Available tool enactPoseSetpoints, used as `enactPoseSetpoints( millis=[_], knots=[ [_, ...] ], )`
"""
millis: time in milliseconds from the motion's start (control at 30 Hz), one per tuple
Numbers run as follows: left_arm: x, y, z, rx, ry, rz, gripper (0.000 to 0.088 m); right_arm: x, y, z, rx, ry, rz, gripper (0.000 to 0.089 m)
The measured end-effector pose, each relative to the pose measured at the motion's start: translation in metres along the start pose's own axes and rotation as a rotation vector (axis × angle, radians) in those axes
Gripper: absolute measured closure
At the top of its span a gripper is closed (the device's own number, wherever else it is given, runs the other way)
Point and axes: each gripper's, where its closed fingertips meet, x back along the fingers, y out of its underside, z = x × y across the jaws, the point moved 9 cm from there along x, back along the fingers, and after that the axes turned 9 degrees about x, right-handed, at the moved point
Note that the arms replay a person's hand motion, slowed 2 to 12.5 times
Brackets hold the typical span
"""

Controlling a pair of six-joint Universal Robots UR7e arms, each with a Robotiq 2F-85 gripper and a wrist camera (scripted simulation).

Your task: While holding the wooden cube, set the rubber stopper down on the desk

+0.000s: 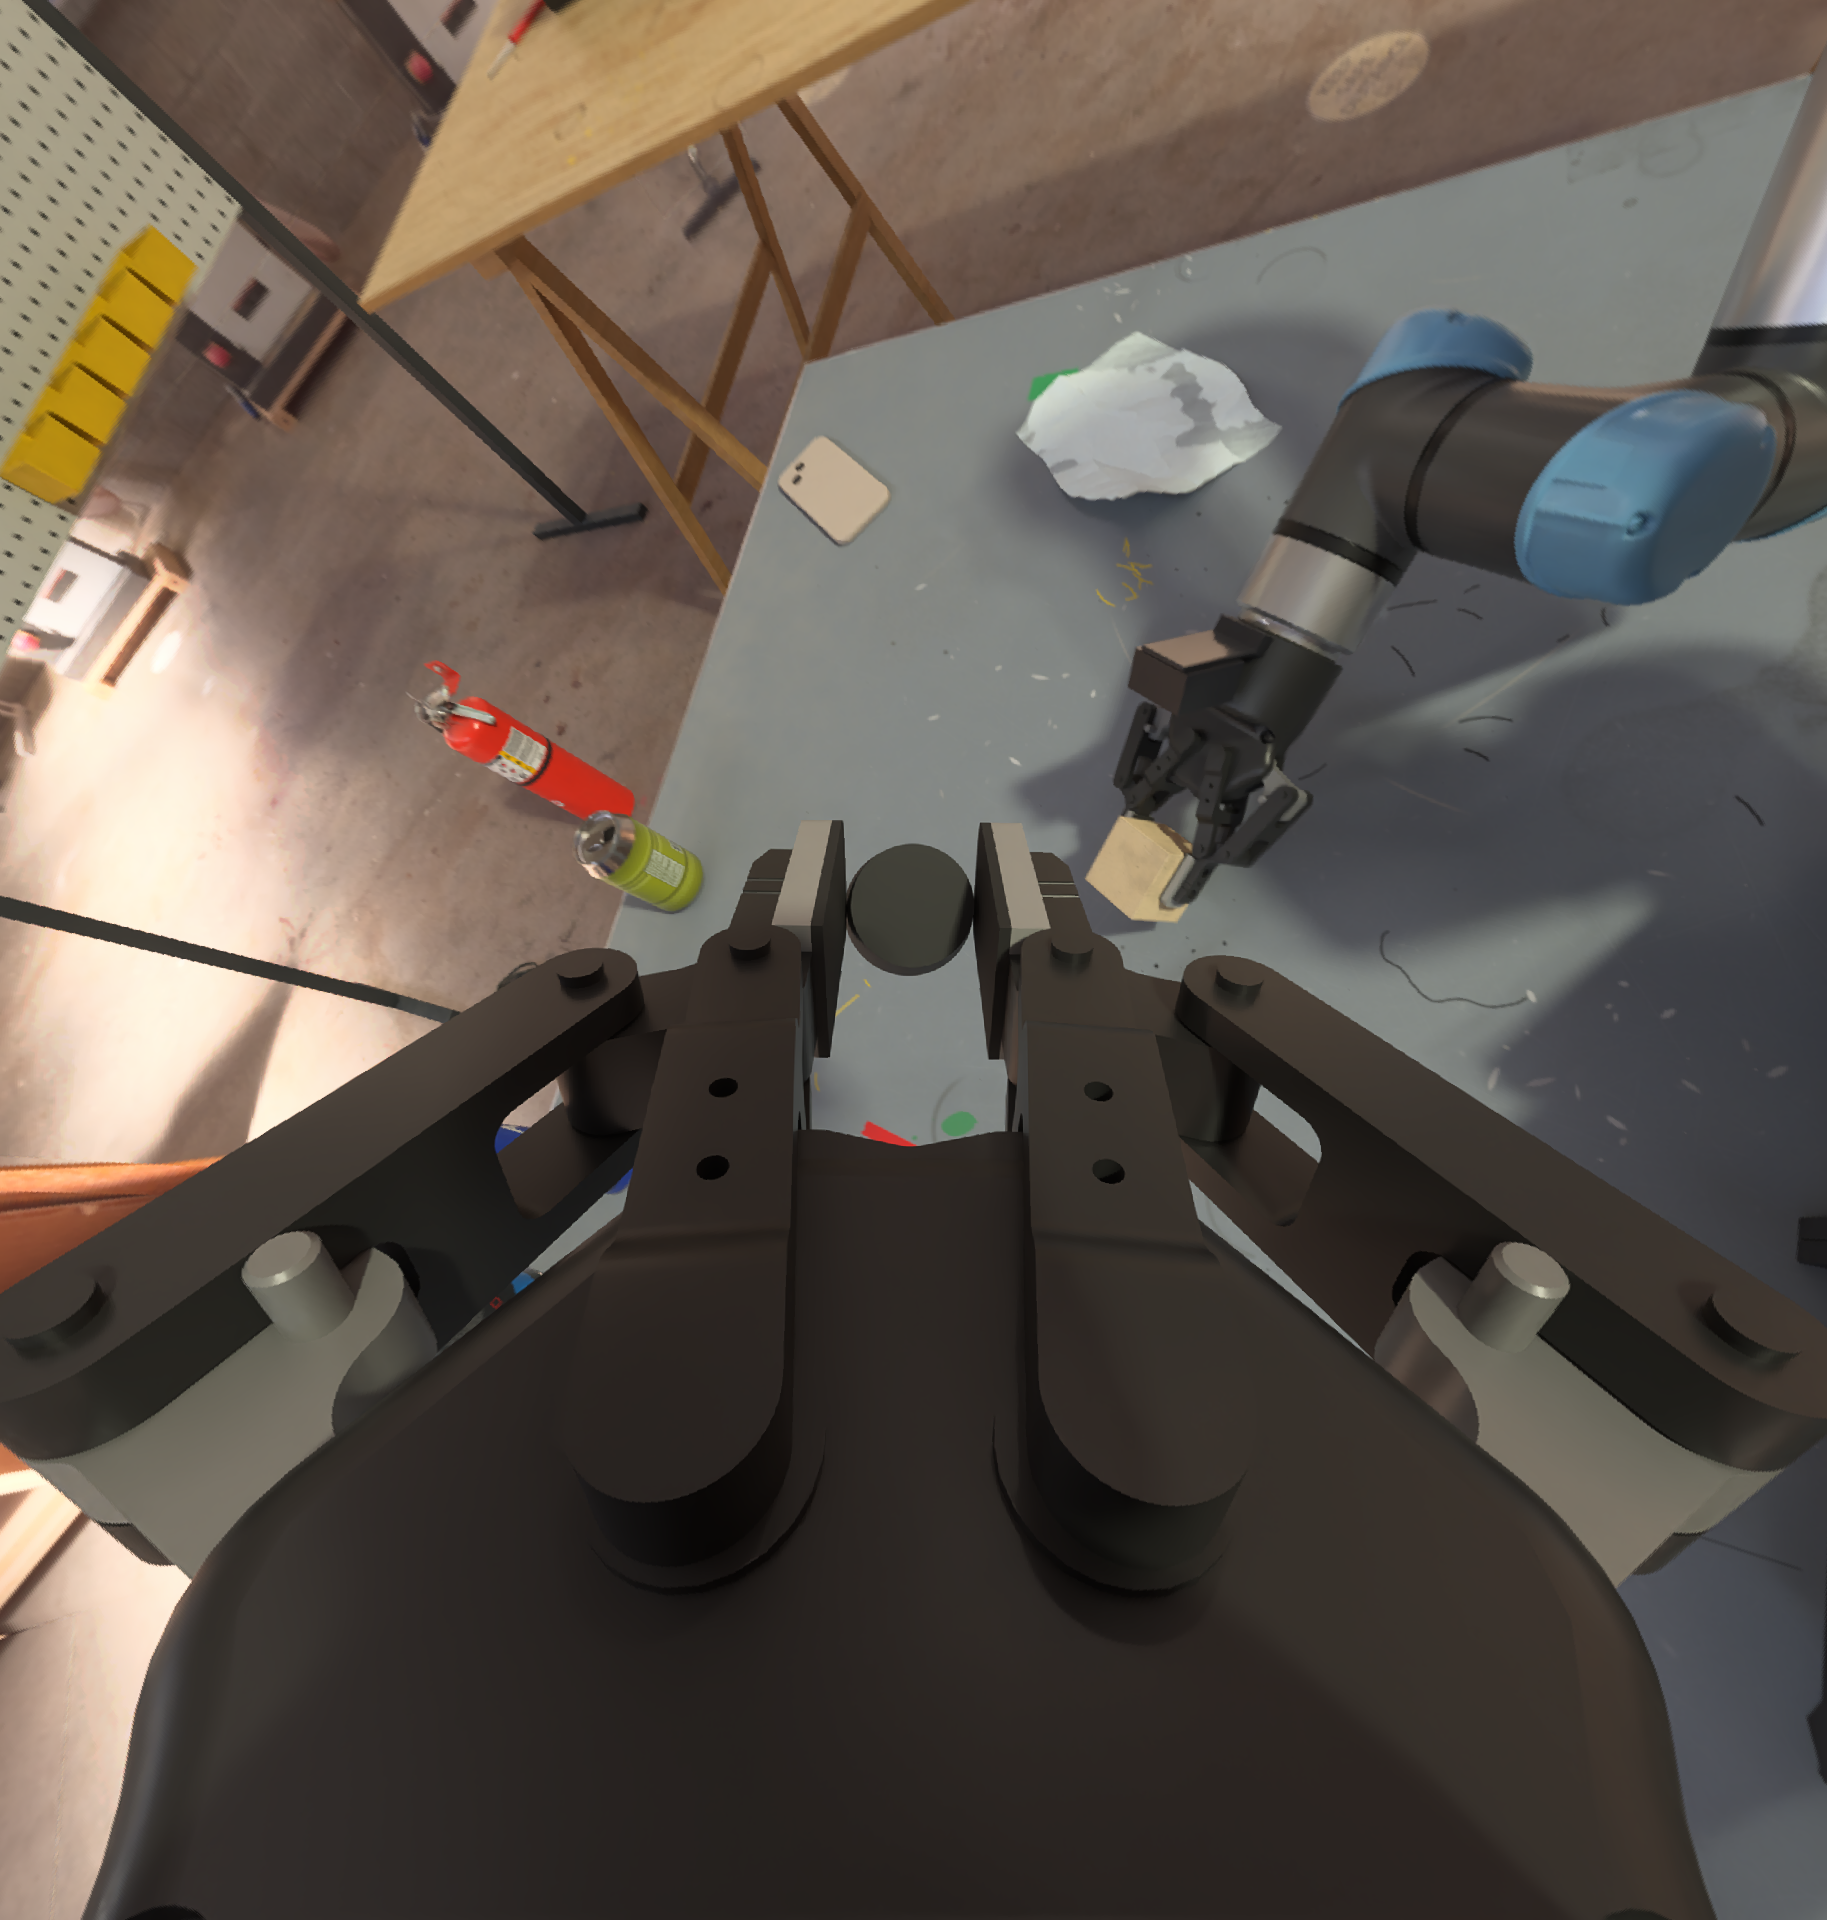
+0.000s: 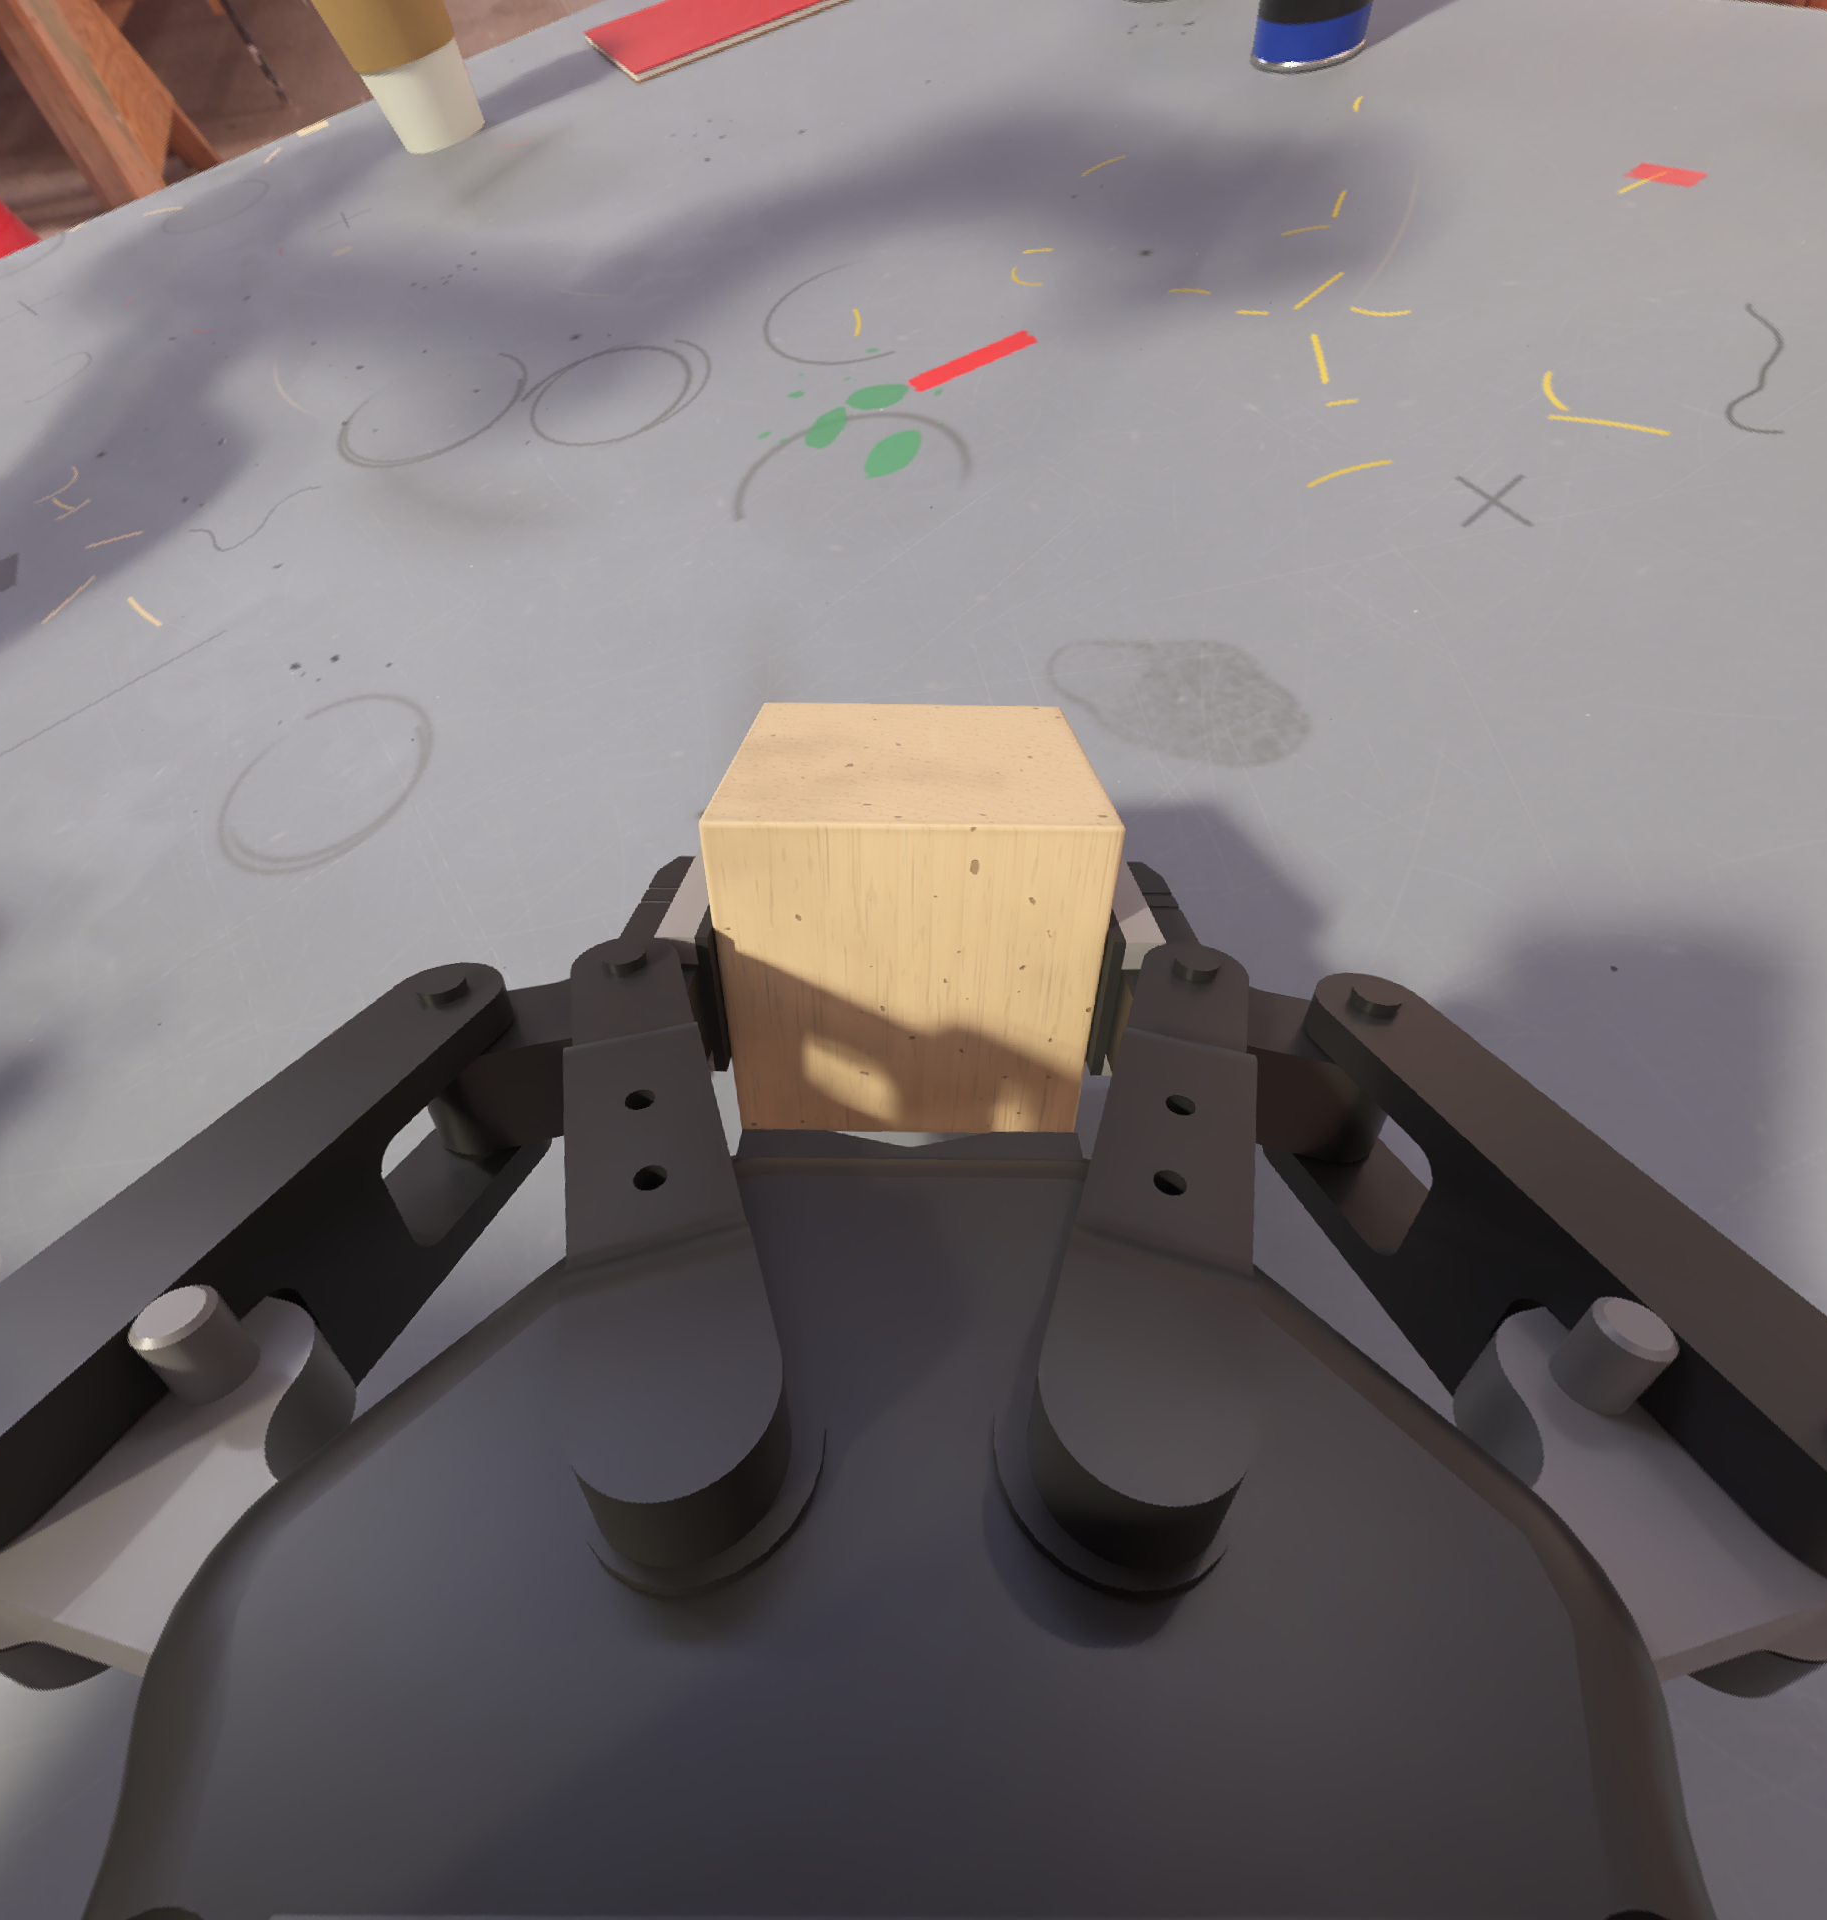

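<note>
In the left wrist view my left gripper [image 1: 910, 904] is shut on a dark round rubber stopper [image 1: 909, 906], held between the pads above the grey desk [image 1: 888, 665] near its left edge. In the right wrist view my right gripper [image 2: 909, 966] is shut on a pale wooden cube [image 2: 904, 935], held above the desk [image 2: 576, 623]. The right gripper [image 1: 1189, 852] with the cube [image 1: 1132, 868] also shows in the left wrist view, just right of the stopper and a little beyond it.
A crumpled white paper [image 1: 1148, 421] and a beige phone [image 1: 834, 488] lie at the far side of the desk. A green can [image 1: 641, 860] stands on the desk at its left edge, and a red fire extinguisher [image 1: 519, 750] is on the floor left of the desk. A paper cup [image 2: 410, 62], a red flat piece [image 2: 696, 31] and a blue can [image 2: 1309, 31] stand far off.
</note>
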Motion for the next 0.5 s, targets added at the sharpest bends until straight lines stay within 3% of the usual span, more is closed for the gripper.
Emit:
enactPoseSetpoints(
  millis=[500],
  knots=[
    [-0.057, 0.045, 0.026, 0.050, 0.107, -0.104, 0.0655, 0.008, 0.004, 0.009, -0.032, 0.006, 0.010, 0.0385]
  ],
)
